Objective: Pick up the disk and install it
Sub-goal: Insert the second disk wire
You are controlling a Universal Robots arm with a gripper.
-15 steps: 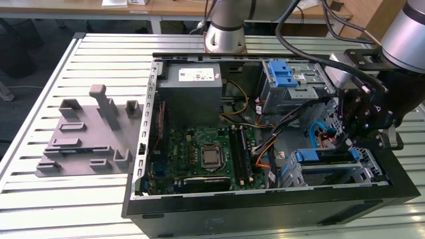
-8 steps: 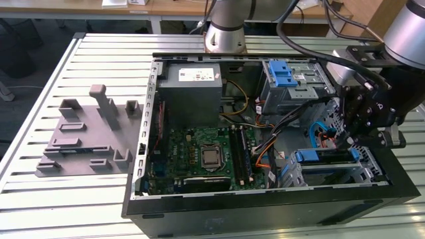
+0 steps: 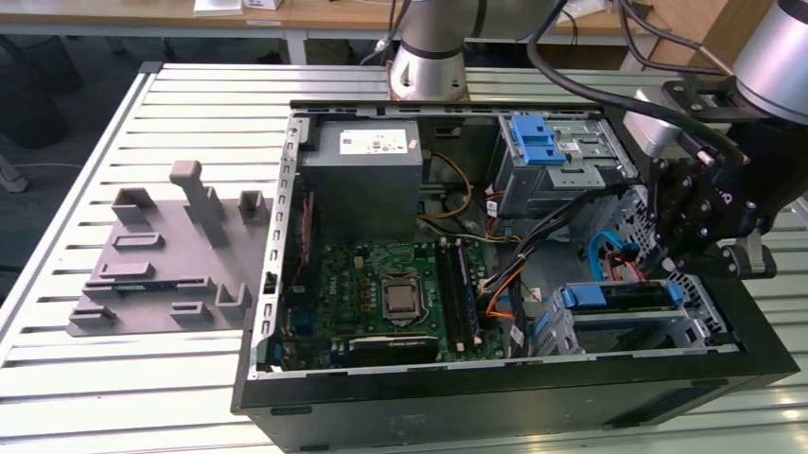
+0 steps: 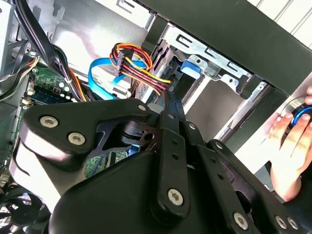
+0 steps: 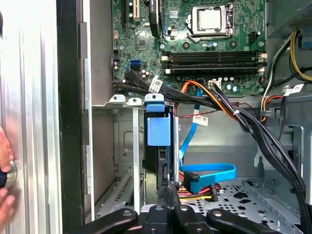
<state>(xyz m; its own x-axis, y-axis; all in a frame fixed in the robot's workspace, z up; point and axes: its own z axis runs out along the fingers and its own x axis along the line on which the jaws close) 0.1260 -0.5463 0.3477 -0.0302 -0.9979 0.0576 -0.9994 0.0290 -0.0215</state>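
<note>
The disk stands on edge in the silver drive cage at the near corner of the open computer case, on the exterior view's right, with its blue carrier bracket showing on top. In both wrist views the blue bracket sits between the cage rails. My gripper hangs just above this cage. Its black fingers are pressed together, shut, with the tips at the disk's nearer end. Whether they touch the disk I cannot tell.
A bundle of coloured and black cables and a blue flat cable cross beside the cage. The motherboard, grey power supply and an upper cage with a blue latch crowd the case. A person's hand rests outside the case wall. A grey fixture plate lies on the table.
</note>
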